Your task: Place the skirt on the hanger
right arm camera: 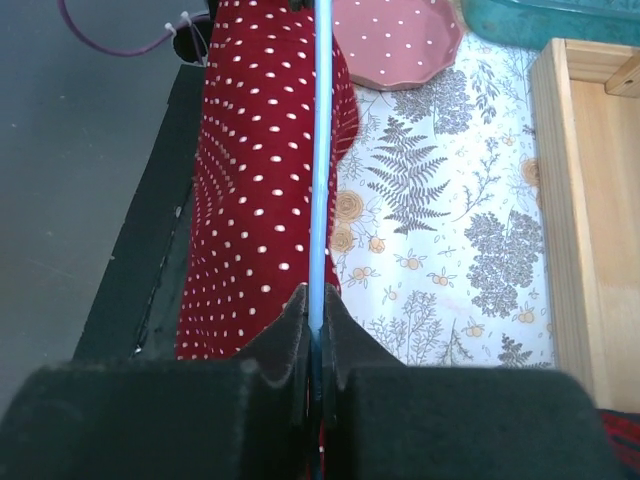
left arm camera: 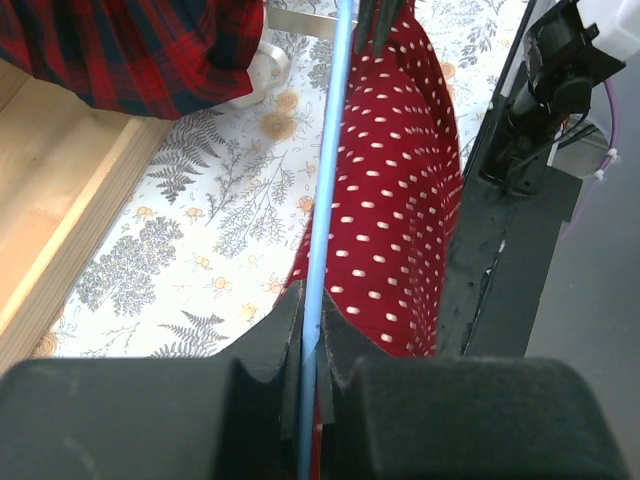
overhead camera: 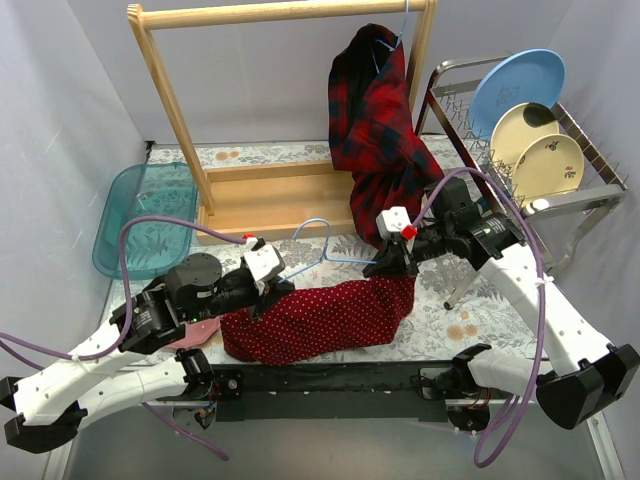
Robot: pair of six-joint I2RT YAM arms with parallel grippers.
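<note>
A thin blue wire hanger (overhead camera: 322, 245) is held above the table between my two grippers. My left gripper (overhead camera: 276, 284) is shut on one end of its bar (left arm camera: 325, 180). My right gripper (overhead camera: 386, 264) is shut on the other end (right arm camera: 321, 150). The red skirt with white dots (overhead camera: 320, 320) hangs in the air below the bar, from both grippers. In both wrist views the bar runs along the skirt's (left arm camera: 400, 200) (right arm camera: 260, 200) edge. I cannot tell whether the cloth is draped over the bar.
A wooden garment rack (overhead camera: 280, 15) stands at the back, with a red plaid garment (overhead camera: 380, 120) hanging at its right end. A dish rack (overhead camera: 590, 195) with plates is at the right. A teal tub (overhead camera: 150, 215) is at the left, and a pink plate (right arm camera: 395, 40) lies by the left arm.
</note>
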